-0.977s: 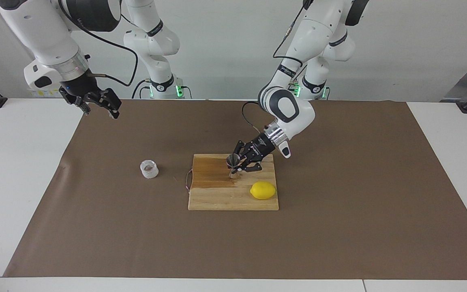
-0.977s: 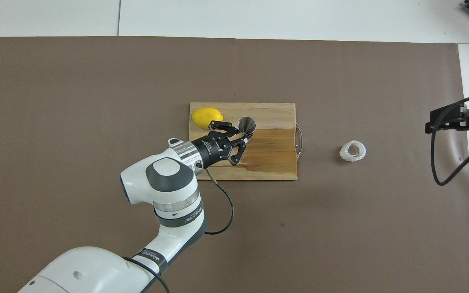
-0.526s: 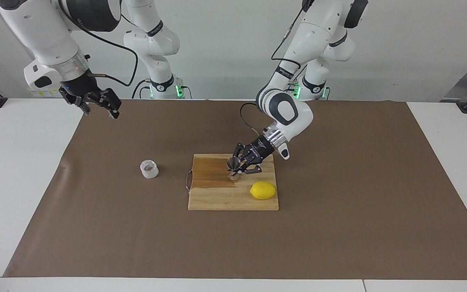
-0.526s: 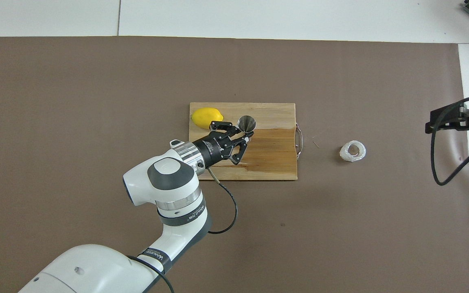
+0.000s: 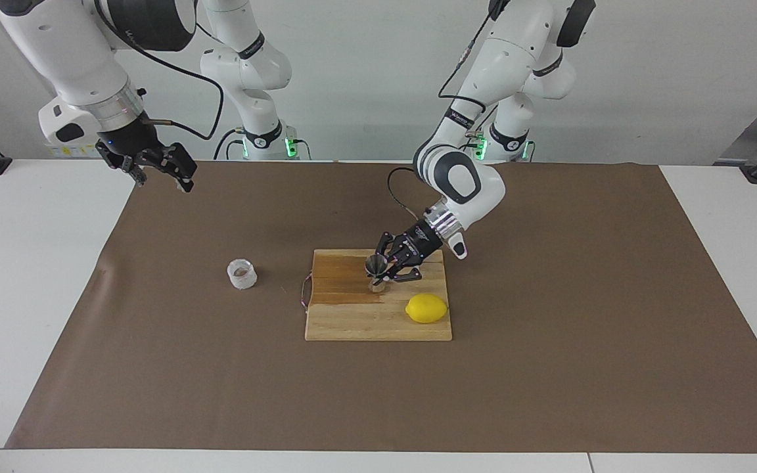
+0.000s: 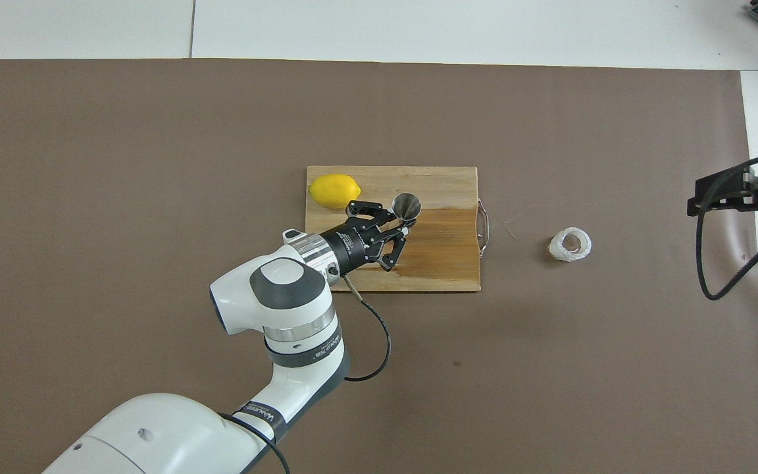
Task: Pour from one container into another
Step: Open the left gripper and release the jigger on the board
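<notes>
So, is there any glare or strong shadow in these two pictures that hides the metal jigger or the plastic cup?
Facing view: even light, soft shadows; the jigger shows beside the left gripper, the cup plain. Overhead view: the jigger's steel mouth gleams, hiding nothing; the right gripper is cut by the frame edge.

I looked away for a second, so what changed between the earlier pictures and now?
The left gripper, shut on the jigger, has barely moved, and still holds it over the cutting board. The cup, the lemon and the waiting, open right gripper stayed put.
</notes>
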